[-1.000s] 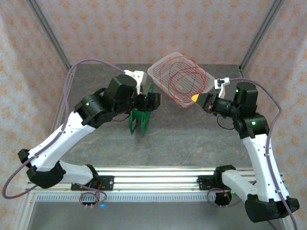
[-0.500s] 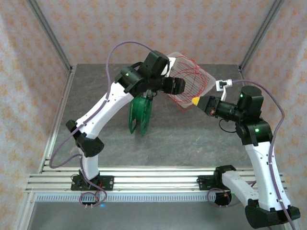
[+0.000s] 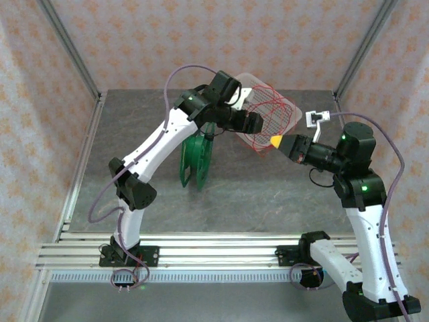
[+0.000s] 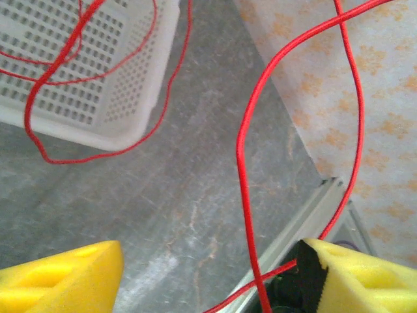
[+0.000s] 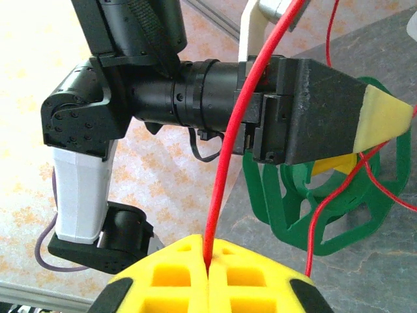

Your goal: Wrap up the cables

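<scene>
spool (image 3: 196,159) upright, centre | right gripper (image 3: 275,141) clamped on cable (image 4: 240,140) | left gripper (image 3: 257,123) jaws apart, a strand crossing the gap, perhaps touching one side | rest of cable in loose loops over white basket (image 4: 91,107) at back

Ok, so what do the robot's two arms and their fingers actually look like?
The left arm and right arm have white shells, black joints and small green lights. A grey-purple cord runs along each. The fingers are black wedges tipped with yellow foam.
</scene>
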Robot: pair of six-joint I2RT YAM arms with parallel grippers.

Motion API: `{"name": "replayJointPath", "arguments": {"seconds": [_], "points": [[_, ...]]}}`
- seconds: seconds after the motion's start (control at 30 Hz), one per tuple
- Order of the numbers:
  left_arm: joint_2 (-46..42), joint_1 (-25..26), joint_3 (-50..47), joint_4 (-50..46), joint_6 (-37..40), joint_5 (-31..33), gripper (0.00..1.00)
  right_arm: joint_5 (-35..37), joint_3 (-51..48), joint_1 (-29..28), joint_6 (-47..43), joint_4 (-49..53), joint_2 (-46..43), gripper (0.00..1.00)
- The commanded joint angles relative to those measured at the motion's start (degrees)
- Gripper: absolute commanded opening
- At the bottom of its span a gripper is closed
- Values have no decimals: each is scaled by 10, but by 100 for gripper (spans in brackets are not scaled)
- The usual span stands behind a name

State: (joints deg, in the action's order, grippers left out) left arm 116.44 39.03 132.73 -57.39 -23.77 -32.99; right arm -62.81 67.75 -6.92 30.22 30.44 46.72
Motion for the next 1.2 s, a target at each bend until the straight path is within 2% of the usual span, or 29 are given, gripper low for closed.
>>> {"name": "replayJointPath", "arguments": {"seconds": [0.0, 0.13, 0.23, 0.4, 0.5, 0.57, 0.63, 0.73, 0.83, 1.0, 1.17], "points": [[13, 2, 9, 40, -29, -71, 69, 7, 24, 3, -7, -26, -14, 0], [2, 3, -35, 117, -72, -105, 67, 10, 22, 3, -2, -28, -18, 0], [-2, 5, -70, 179, -117, -139, 62, 14, 16, 3, 2, -34, -22, 0], [-10, 8, -93, 192, -119, -125, 53, 23, 10, 3, 3, -32, -24, 0], [-18, 9, -95, 179, -111, -107, 31, 41, 12, 3, -2, -17, -23, 0], [-28, 9, -95, 173, -107, -91, 12, 80, 22, 3, -21, 28, -17, 0], [-41, 9, -89, 164, -101, -74, 1, 128, 35, 3, -44, 87, -2, 0], [-67, 9, -93, 165, -98, -46, 0, 210, 38, 3, -49, 143, 12, 0], [-103, 13, -114, 183, -103, -32, 0, 272, 23, 4, -16, 153, 11, 0], [-141, 31, -169, 237, -119, -18, 0, 305, -17, 3, 55, 119, -2, 0], [-186, 53, -227, 220, -104, 50, 0, 338, -17, 3, 69, 121, -1, 0]]}}
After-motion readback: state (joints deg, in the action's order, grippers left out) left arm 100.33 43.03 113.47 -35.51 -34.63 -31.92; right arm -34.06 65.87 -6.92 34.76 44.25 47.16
